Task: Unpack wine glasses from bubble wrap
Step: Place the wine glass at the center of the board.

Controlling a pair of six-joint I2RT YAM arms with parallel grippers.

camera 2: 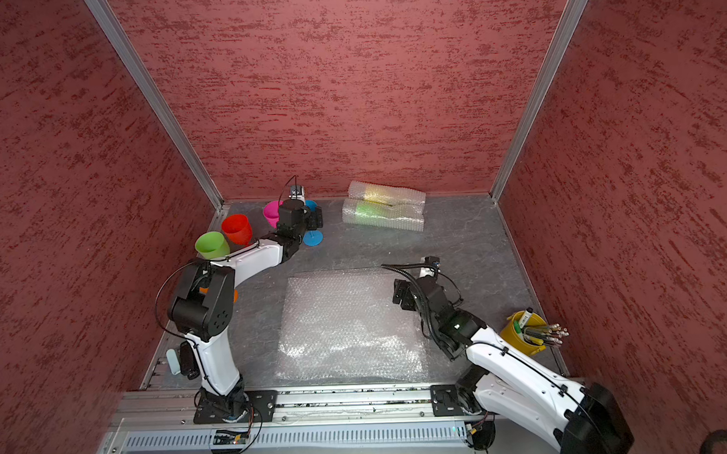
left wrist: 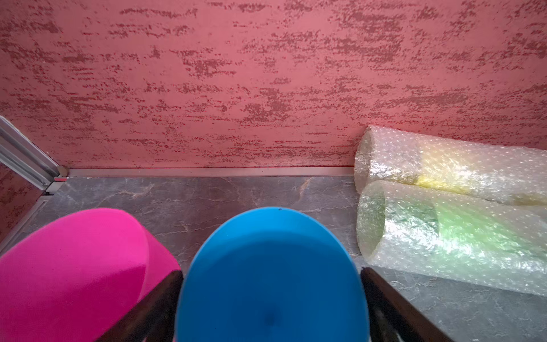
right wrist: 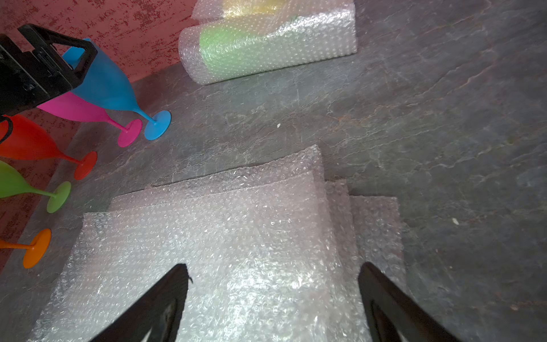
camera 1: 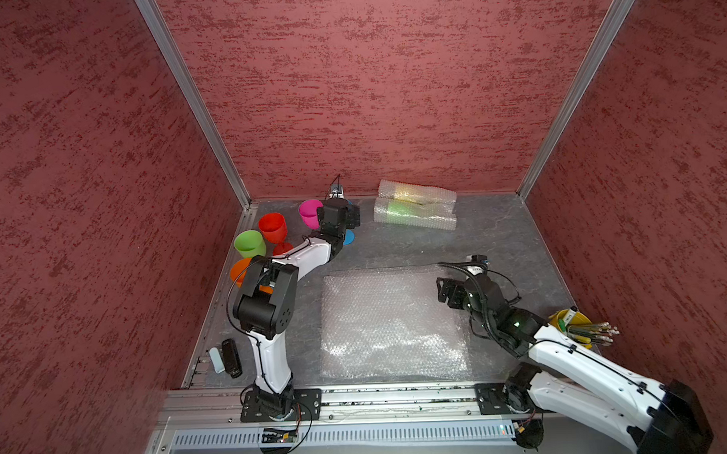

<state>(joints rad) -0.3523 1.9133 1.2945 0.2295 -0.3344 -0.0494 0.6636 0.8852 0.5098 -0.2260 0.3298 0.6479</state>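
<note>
Counting in a top view, five glasses stand unwrapped at the far left of the counter [camera 1: 499, 240]: the green glass [camera 1: 249, 243], the red glass [camera 1: 272, 226], the pink glass [camera 1: 310, 211], the orange glass [camera 1: 239, 270] half hidden by the left arm, and the blue glass [camera 1: 349, 237], showing mostly its foot. The left hand [camera 1: 350, 216] sits over the blue one. Against the far wall lie two bubble-wrap rolls side by side, the far roll [camera 1: 417, 195] showing yellow inside and the near roll [camera 1: 413, 216] showing green. Emptied flat sheets [camera 1: 390, 327] are piled near the middle, with the right hand [camera 1: 444, 292] at their right edge.

From the left wrist, the blue glass [left wrist: 270, 275] fills the gap between the widely spread fingers [left wrist: 164, 299]. They lie right against its bowl, but I cannot tell whether they press on it. The pink glass [left wrist: 74, 266] is just beside it.

From the right wrist, the right hand [right wrist: 274, 266] hangs wide open and empty above the flat sheets [right wrist: 236, 237]. All five bare glasses have their feet on the counter.

By my reckoning five glasses are out and two are left, one in each roll.
</note>
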